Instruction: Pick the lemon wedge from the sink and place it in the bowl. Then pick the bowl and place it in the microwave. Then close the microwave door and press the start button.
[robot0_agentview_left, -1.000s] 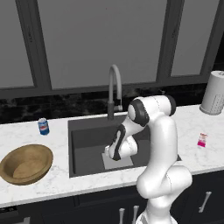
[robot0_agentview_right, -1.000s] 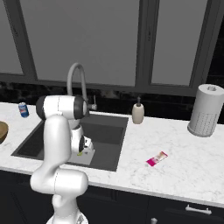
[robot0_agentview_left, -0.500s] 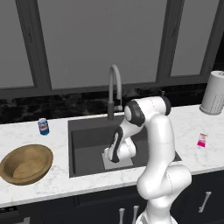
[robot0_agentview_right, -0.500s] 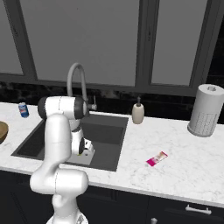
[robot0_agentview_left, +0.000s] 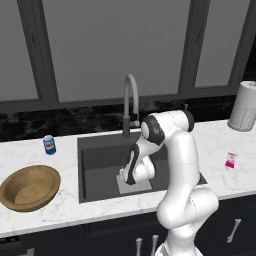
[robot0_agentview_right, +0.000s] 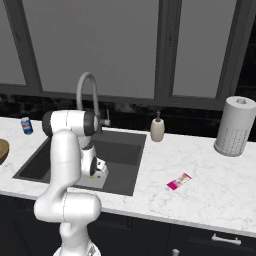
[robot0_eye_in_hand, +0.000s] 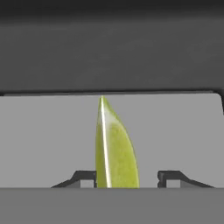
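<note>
The lemon wedge (robot0_eye_in_hand: 114, 148) stands on its edge on a pale mat on the floor of the sink (robot0_agentview_left: 100, 152), yellow-green and pointed. My gripper (robot0_eye_in_hand: 126, 177) is low in the basin and straddles it. The left fingertip (robot0_eye_in_hand: 85, 177) is against the wedge and the right fingertip (robot0_eye_in_hand: 168, 176) stands a small gap away. From the base views, the hand (robot0_agentview_left: 131, 175) reaches down into the sink (robot0_agentview_right: 120, 150). The wooden bowl (robot0_agentview_left: 30, 187) sits empty on the counter left of the sink. The microwave and its door are out of view.
A tall curved faucet (robot0_agentview_left: 131, 100) rises behind the basin. A blue can (robot0_agentview_left: 49, 144) stands at the left of the counter. On the right are a soap dispenser (robot0_agentview_right: 157, 130), a pink packet (robot0_agentview_right: 179, 181) and a paper towel roll (robot0_agentview_right: 234, 126).
The jaws have narrowed around the lemon wedge. The arm has stayed low in the sink, hardly moving.
</note>
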